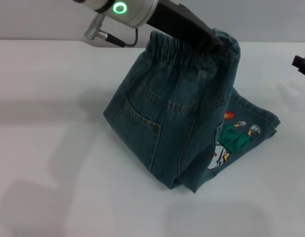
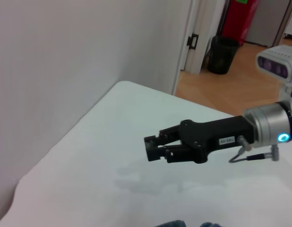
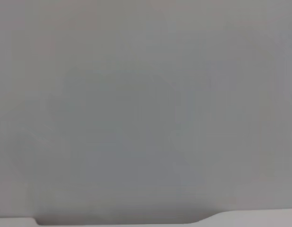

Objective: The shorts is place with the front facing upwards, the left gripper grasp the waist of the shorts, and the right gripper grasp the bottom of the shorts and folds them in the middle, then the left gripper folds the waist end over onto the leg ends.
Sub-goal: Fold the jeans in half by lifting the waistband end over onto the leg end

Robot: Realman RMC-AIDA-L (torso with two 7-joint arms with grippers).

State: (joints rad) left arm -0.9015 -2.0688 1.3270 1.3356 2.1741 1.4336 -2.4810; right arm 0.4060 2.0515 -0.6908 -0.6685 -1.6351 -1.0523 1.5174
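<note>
The left gripper is clamping the elastic waist of the denim shorts, holding that end raised above the white surface while the leg ends are lying flat, the cartoon print showing on the lower layer. The back pocket is facing the head camera. The right gripper is hovering off to the side, well apart from the shorts, its fingers close together and gripping nothing.
</note>
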